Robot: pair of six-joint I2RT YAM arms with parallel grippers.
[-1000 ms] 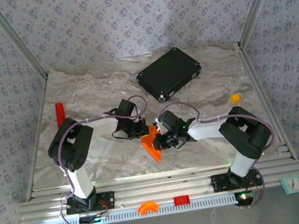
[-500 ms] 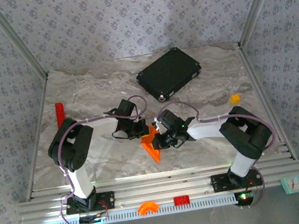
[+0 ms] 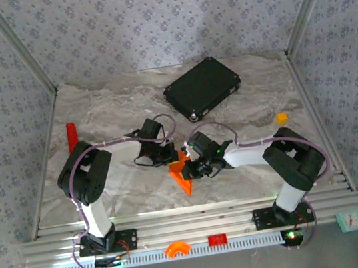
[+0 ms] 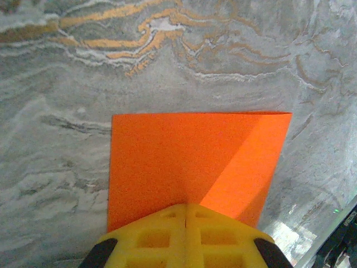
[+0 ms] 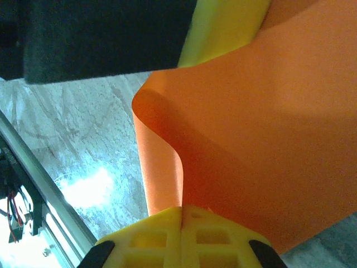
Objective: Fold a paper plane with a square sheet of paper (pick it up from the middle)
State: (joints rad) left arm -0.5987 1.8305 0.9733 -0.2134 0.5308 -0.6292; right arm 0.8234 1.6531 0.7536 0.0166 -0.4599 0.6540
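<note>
Between left gripper point(image 3: 172, 158) and right gripper point(image 3: 195, 168), orange sheet point(image 3: 183, 182) pointing nearward

A plain bright orange is being shown by the square sheet of paper point(image 4: 195, 162), with a lighter wedge on its right part. The table point(image 4: 111, 67) is being seen as grey marble veined with white and ochre. Yellow is being displayed by the left gripper point(image 4: 185, 211) and the right gripper point(image 5: 182, 212). A far case point(image 3: 202, 88) is being shown in black, a left cylinder point(image 3: 71, 135) in red, and a right lump point(image 3: 282, 118) in orange-yellow. The walls point(image 3: 148, 17) are being patterned with small grey-blue flowers.
</note>
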